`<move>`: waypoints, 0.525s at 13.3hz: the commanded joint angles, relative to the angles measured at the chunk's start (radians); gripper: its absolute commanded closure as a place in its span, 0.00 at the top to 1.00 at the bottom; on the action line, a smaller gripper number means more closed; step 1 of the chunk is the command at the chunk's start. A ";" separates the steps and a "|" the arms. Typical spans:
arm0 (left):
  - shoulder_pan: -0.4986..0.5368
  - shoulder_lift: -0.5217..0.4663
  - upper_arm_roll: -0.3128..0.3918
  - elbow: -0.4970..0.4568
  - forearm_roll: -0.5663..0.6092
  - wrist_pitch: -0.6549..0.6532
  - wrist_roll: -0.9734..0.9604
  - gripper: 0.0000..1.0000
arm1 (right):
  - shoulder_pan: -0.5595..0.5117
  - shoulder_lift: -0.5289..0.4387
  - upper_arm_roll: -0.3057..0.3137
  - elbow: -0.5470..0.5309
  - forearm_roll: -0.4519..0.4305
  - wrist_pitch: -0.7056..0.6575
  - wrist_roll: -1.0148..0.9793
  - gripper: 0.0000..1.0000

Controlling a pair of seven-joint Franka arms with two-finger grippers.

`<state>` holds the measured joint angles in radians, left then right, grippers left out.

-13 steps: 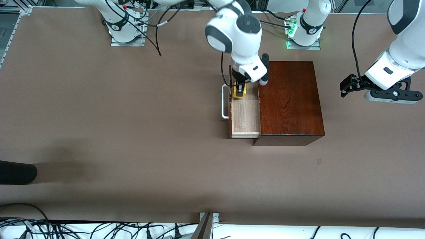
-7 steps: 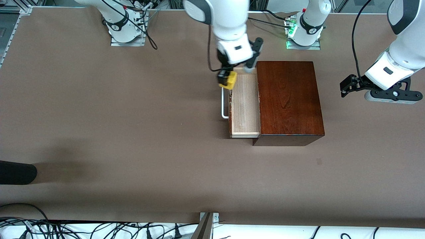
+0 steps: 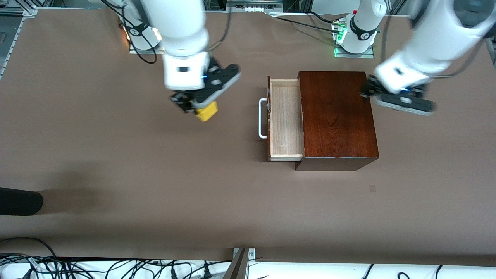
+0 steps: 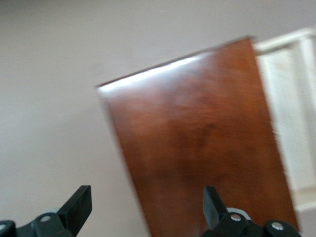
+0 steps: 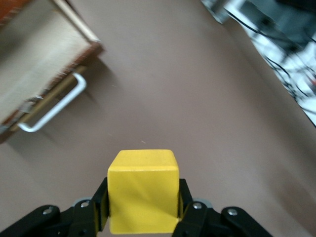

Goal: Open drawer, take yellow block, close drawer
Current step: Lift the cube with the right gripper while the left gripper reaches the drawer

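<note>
The drawer (image 3: 286, 118) stands pulled out of the dark reddish-brown wooden box (image 3: 336, 116), its pale interior bare, its white handle (image 3: 262, 118) toward the right arm's end. My right gripper (image 3: 201, 107) is shut on the yellow block (image 3: 206, 112) and holds it in the air over bare table, away from the drawer toward the right arm's end. The right wrist view shows the block (image 5: 143, 190) between the fingers, with the drawer handle (image 5: 52, 111) farther off. My left gripper (image 3: 368, 92) is open and empty, over the box's edge at the left arm's end; the left wrist view shows the box top (image 4: 202, 143).
The brown table (image 3: 135, 174) spreads wide around the box. A dark object (image 3: 19, 201) lies at the table's edge at the right arm's end. Cables (image 3: 97, 267) hang along the edge nearest the front camera.
My right gripper has lifted the yellow block out of the drawer and carried it toward the right arm's end. My left gripper has moved in to the box's edge.
</note>
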<state>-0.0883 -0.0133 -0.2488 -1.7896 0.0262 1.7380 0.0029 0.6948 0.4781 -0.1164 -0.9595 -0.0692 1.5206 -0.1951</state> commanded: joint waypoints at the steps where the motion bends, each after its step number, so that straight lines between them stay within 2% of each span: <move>1: -0.002 0.103 -0.119 0.085 -0.066 -0.028 0.005 1.00 | -0.009 -0.044 -0.109 -0.051 0.054 -0.020 0.016 0.00; 2: -0.022 0.149 -0.171 0.123 -0.074 -0.028 -0.004 1.00 | -0.044 -0.074 -0.124 -0.089 0.093 -0.022 0.016 0.00; 4: -0.080 0.260 -0.223 0.218 -0.077 -0.023 -0.076 1.00 | -0.148 -0.166 -0.121 -0.244 0.155 0.009 0.014 0.00; 7: -0.237 0.473 -0.225 0.422 -0.068 -0.018 -0.122 1.00 | -0.296 -0.254 -0.102 -0.427 0.209 0.032 0.017 0.00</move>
<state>-0.2427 0.2901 -0.4735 -1.5545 -0.0411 1.7484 -0.0925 0.4731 0.3310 -0.2541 -1.2092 0.0982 1.5112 -0.1951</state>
